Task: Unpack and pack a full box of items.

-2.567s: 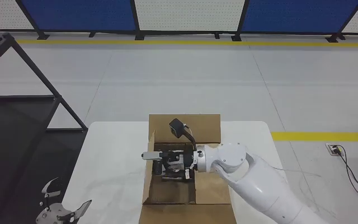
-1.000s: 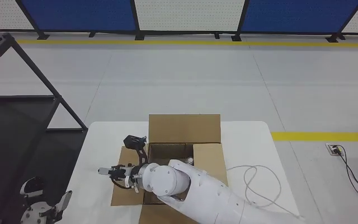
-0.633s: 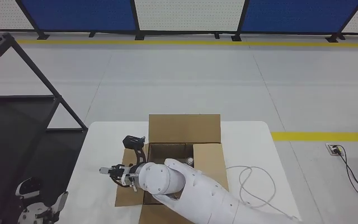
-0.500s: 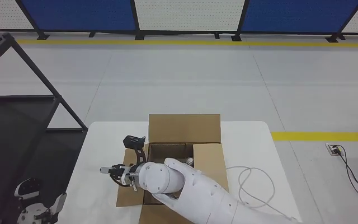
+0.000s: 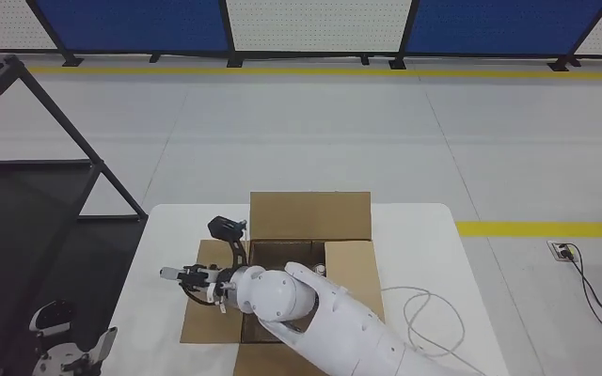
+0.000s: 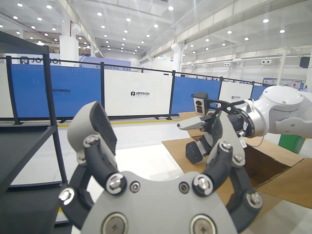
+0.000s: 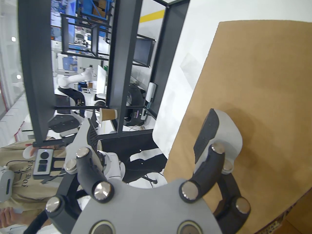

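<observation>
Over the left side of the white table (image 5: 169, 235), your right gripper (image 5: 188, 280) has swung out of the brown corrugated cardboard box (image 5: 310, 216), where it hung over the opening a couple of seconds ago. It has carried the box's left flap (image 5: 202, 320) with it. That flap stood narrow and nearly upright then and now lies spread wide and almost flat over the tabletop. In the last half second it has been nudged a little farther out. I judge this to be the opening step: the box mouth is uncovered on this side, and no item has come out yet. The box sits mid-table with its back flap up. Its contents are too shadowed to name. The right jaws stand apart with nothing between them, and one finger's grey outer back rests against the flap's smooth matte face (image 7: 243, 74). Your left gripper (image 6: 158, 118) has drifted slightly left. It hangs off the table's near left corner beside the black metal rack (image 6: 24, 147), jaws also apart and empty. The flap is thin, springy board with a creased hinge, so expect it to rise again once released.
</observation>
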{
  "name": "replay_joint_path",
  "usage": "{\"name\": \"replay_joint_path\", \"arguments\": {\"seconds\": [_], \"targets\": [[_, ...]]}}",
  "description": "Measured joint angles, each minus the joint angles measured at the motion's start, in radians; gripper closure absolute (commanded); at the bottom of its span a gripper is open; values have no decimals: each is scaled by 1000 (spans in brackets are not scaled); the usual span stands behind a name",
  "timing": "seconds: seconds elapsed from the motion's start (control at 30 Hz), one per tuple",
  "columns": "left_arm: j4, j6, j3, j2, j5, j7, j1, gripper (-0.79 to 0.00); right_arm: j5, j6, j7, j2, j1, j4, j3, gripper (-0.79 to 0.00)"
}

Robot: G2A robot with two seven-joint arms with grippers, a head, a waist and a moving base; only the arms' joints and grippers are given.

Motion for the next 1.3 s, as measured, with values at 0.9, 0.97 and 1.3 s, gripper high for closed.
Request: {"name": "replay_joint_path", "arguments": {"seconds": [0.9, 0.97, 1.3], "targets": [[-11, -11, 13, -7, 43, -12, -5, -785, -110, -3, 225, 70, -167, -153, 169, -785], [-8, -11, 8, -8, 39, -7, -2, -785, -128, 33, 196, 48, -136, -105, 128, -785], [-4, -25, -9, -10, 19, -12, 2, -785, -198, 151, 123, -38, -57, 28, 15, -785]]}}
